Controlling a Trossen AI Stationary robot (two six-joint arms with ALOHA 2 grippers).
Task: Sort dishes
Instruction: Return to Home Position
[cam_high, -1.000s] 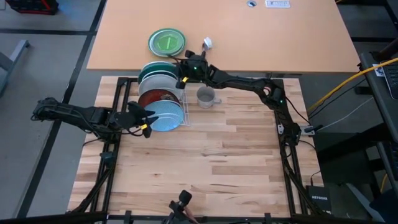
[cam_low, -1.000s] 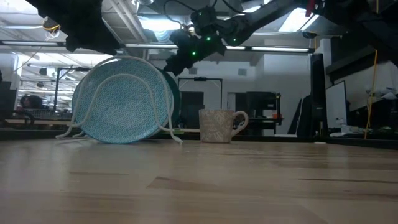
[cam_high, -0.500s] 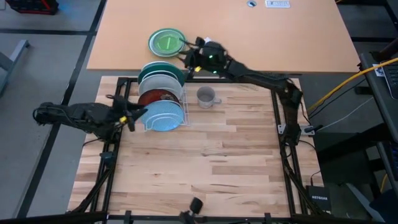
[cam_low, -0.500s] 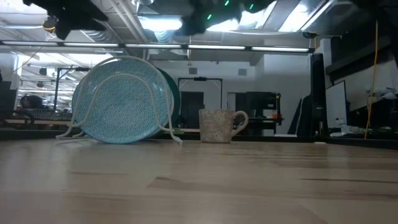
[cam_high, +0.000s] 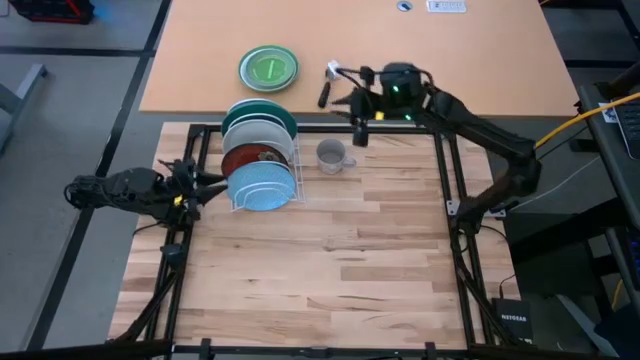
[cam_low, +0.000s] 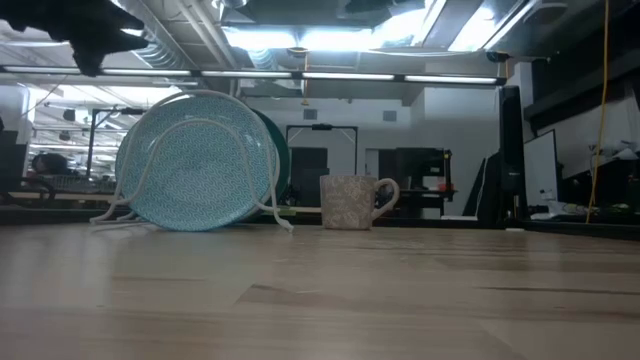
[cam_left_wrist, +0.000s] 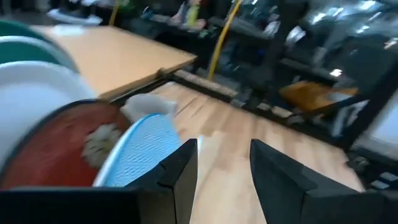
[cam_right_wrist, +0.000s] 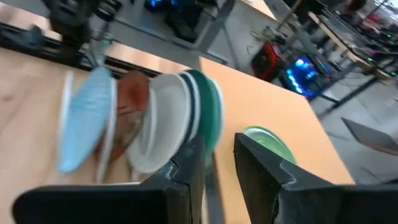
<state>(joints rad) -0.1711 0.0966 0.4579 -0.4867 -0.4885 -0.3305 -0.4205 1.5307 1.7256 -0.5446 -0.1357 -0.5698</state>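
Light blue is heading the row: the light blue plate (cam_high: 262, 188) is standing on edge closest to the table's front edge. The dark red plate (cam_high: 255, 158), the white plate (cam_high: 255, 133) and the teal plate (cam_high: 270, 108) are lining up behind it toward the far edge, all in the white wire rack (cam_high: 297, 178). The grey mug (cam_high: 331, 155) is sitting upright on the table (cam_high: 350, 260), just beside the rack's right side.

The left gripper (cam_left_wrist: 224, 146) is hovering by the left edge with its fingers parted and empty, and the blue plate is lying just ahead of its tips. The right gripper (cam_right_wrist: 217, 138) is hanging over the far edge beyond the mug, likewise parted and empty, and is the nearer one to the mug.

The sorting is looking finished. The left arm is probably best backing out toward the left edge, across the row and not along it.
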